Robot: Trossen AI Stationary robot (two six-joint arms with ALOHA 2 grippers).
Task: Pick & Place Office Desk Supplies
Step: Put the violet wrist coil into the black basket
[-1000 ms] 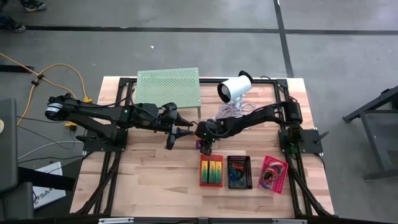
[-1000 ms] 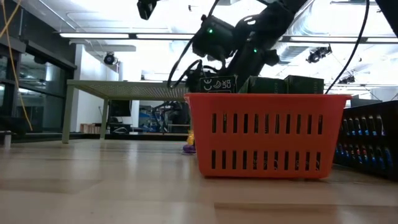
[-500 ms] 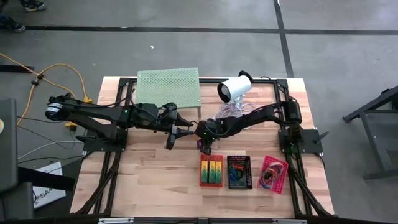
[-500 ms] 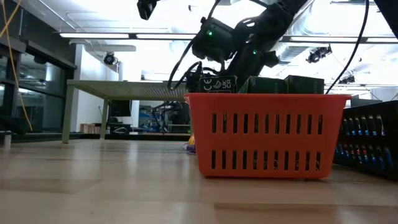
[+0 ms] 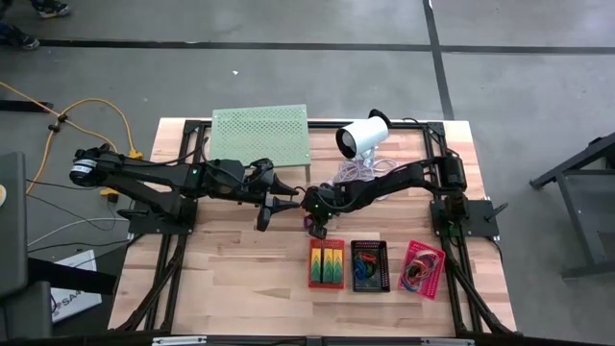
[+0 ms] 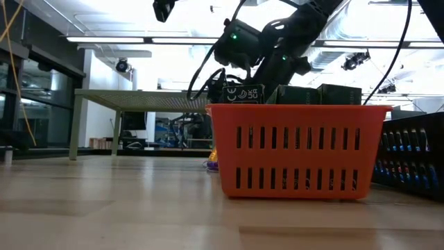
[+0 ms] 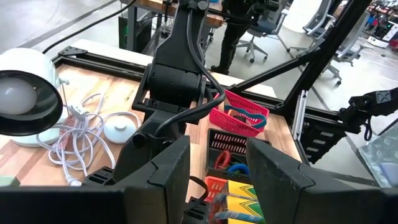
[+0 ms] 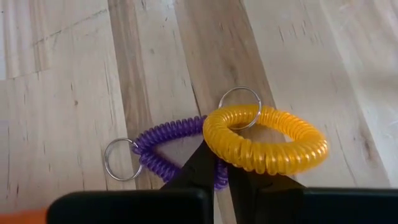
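Note:
A yellow coil loop and a purple coil loop, each with a metal key ring, lie overlapping on the wooden table near its middle. My right gripper points down at the spot where they overlap and is shut there. My left gripper hovers open just to the left, with nothing between its fingers. Toward the near edge stand a red basket with green packs, a black basket and a pink basket holding coloured loops. My right gripper comes from above, its fingers pointing down. The fingertips meet at the yellow loop's near edge, where it crosses the purple loop. A bit of purple coil shows between the fingers. The purple loop lies on the table, with the yellow one raised and tilted on top of it; which one is pinched I cannot tell.
A pale-green perforated stand and a white cylinder device with its coiled cable sit at the far side. In the low view the red basket hides the right fingers. Bare wood lies left of the baskets.

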